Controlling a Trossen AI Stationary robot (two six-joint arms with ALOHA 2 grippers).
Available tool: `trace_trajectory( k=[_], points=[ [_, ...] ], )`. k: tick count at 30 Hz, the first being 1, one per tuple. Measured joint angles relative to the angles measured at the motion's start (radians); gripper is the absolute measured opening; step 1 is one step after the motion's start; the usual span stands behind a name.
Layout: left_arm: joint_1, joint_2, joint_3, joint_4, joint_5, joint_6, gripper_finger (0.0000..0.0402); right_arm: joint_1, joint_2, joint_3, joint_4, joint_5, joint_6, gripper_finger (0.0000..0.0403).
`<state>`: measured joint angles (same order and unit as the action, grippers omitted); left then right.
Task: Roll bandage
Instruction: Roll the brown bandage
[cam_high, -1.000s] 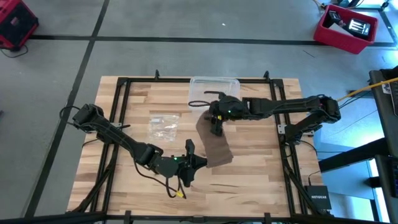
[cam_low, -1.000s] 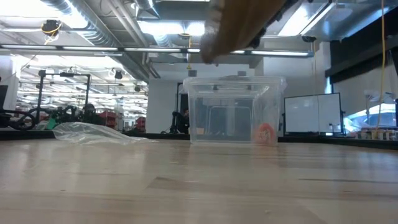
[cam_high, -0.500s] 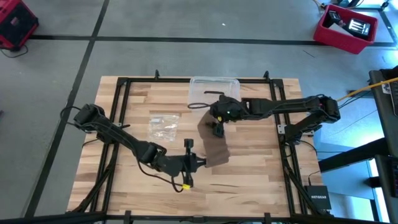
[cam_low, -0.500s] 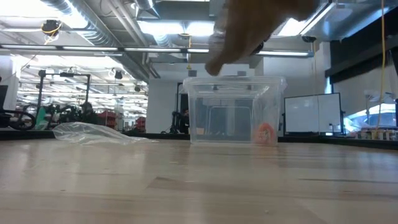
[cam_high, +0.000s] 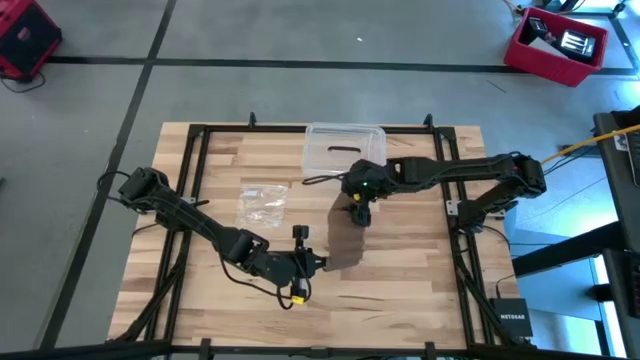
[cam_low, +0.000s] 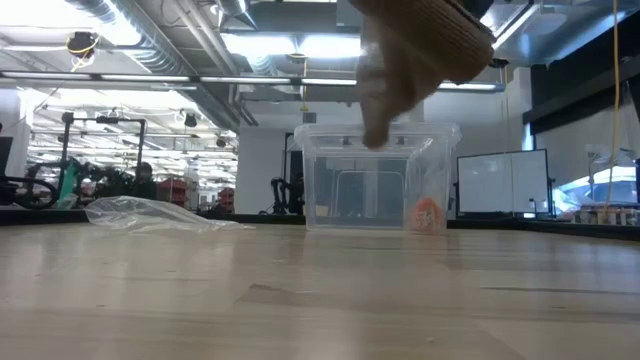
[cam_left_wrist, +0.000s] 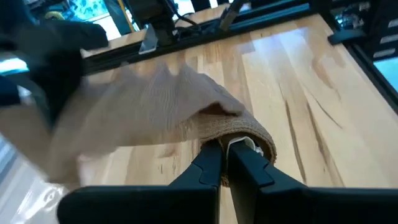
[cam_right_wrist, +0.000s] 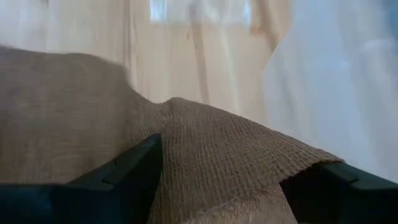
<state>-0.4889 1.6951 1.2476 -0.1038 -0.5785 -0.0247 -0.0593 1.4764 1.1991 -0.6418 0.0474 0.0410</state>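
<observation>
Spanning both jaws, bandage (cam_high: 346, 240) lifted off table (cam_high: 420, 270)

Left arm extended low toward table centre; left gripper (cam_high: 318, 262) fingers (cam_left_wrist: 208, 163) clamped together. Right arm reaching in from right; right gripper (cam_high: 357, 212) fingers (cam_right_wrist: 134, 163) spread wide.

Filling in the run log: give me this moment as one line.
left hand: shut on dark brown fabric bandage roll end | right hand: open, bandage draped between fingers | rolling unfinished
</observation>
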Motion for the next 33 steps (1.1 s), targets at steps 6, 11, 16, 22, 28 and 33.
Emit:
trace_trajectory(
  k=[6, 11, 16, 22, 28, 33],
  points=[
    [0.015, 0.000, 0.000, -0.009, -0.001, -0.016, 0.0005, 0.000, -0.019, 0.050, 0.130, 0.059, 0.004, 0.0296],
    [0.015, 0.000, 0.000, -0.012, -0.001, -0.027, 0.0006, 0.000, 0.015, 0.005, 0.235, 0.058, 0.004, 0.0296],
    [0.008, 0.000, 0.001, -0.020, 0.001, -0.054, 0.0006, 0.000, 0.049, 0.003, 0.062, -0.018, 0.007, 0.0296],
    [0.012, 0.018, 0.001, -0.039, 0.002, -0.077, 0.0006, 0.000, 0.008, 0.004, -0.036, -0.066, 0.082, 0.0296],
    [0.020, 0.056, 0.000, -0.036, 0.010, -0.083, 0.0006, 0.014, 0.013, 0.006, 0.079, -0.065, 0.082, 0.0296],
    [0.019, 0.067, 0.000, -0.038, 0.010, -0.090, 0.0006, 0.013, 0.015, -0.002, 0.118, -0.043, 0.082, 0.0296]
  ],
)
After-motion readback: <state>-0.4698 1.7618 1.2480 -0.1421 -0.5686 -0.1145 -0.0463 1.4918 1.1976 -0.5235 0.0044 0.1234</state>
